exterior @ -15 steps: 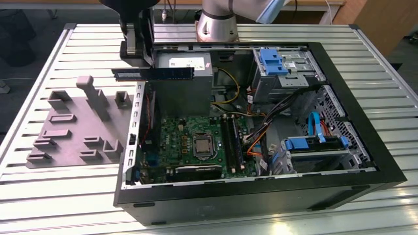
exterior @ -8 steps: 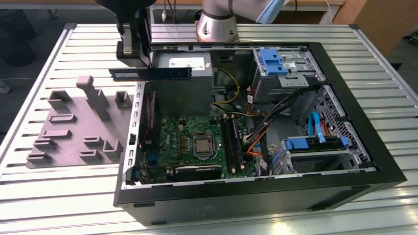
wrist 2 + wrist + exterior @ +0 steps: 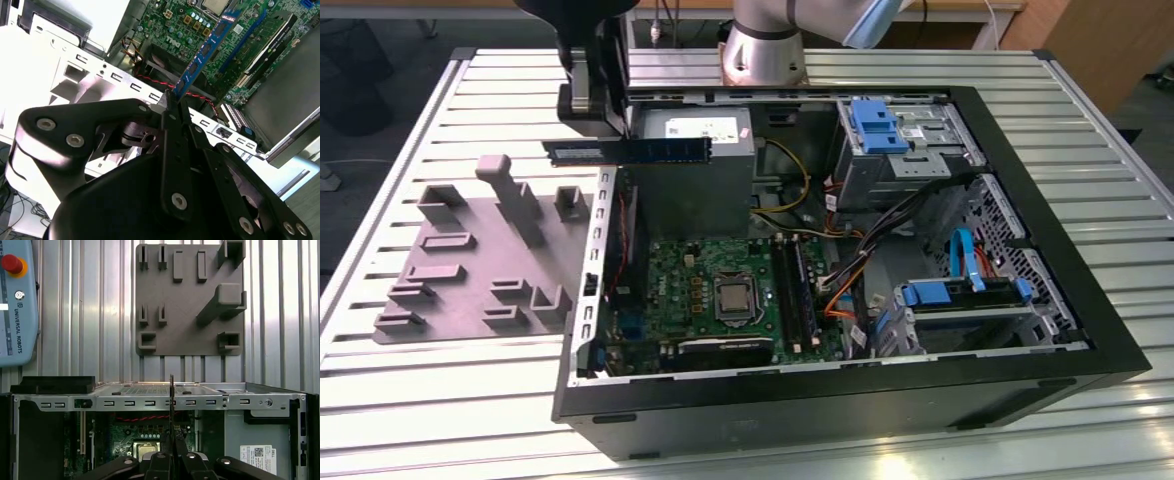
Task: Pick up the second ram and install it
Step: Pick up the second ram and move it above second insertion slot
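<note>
Currently the pincer (image 3: 172,102) is clamped narrow on the second ram (image 3: 640,150), gripping it toward one end, so most of the stick juts out free. In the exterior view the stick hangs level above the rim of the open computer case (image 3: 854,405), just in front of the power supply (image 3: 700,125). It is clear of the grey tray (image 3: 467,250) on the worktop (image 3: 427,400).

In the first wrist view the board shows edge-on as a thin line over the motherboard (image 3: 680,270).

I judge the stick to be very light and stiff for its thickness, but thin and brittle. Its bare flat faces offer little friction, so it could swivel or slide between the pads if bumped. The off-centre hold leaves a long lever, and any knock on the free end would twist it.

The safest hold is on the plain board near the upper long edge, away from the contact edge and without pressing hard on the black chips. The memory slots (image 3: 797,290) lie well apart from it, lower in the case.
</note>
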`<state>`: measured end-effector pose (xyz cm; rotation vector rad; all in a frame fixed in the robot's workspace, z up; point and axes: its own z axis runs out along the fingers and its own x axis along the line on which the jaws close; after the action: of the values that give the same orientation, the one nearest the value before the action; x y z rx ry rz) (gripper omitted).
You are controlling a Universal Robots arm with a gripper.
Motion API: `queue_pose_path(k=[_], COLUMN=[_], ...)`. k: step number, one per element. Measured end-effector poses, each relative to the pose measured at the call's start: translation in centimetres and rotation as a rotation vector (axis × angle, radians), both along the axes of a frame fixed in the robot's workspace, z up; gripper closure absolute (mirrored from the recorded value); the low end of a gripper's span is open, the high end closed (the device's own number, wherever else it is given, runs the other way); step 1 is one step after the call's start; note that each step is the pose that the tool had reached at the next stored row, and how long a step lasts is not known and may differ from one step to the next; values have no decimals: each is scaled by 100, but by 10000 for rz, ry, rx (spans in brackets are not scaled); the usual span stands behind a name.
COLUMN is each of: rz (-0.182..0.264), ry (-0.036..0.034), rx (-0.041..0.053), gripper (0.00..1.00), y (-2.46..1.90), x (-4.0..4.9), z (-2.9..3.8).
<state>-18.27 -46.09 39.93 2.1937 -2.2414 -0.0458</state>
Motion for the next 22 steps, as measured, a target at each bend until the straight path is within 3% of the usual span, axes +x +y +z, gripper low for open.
queue_pose_path(k=[13,22], rz=[1,0], ry=[0,-1], rx=[0,1], gripper=[86,86], y=[0,0], x=[46,144], z=[0,-1])
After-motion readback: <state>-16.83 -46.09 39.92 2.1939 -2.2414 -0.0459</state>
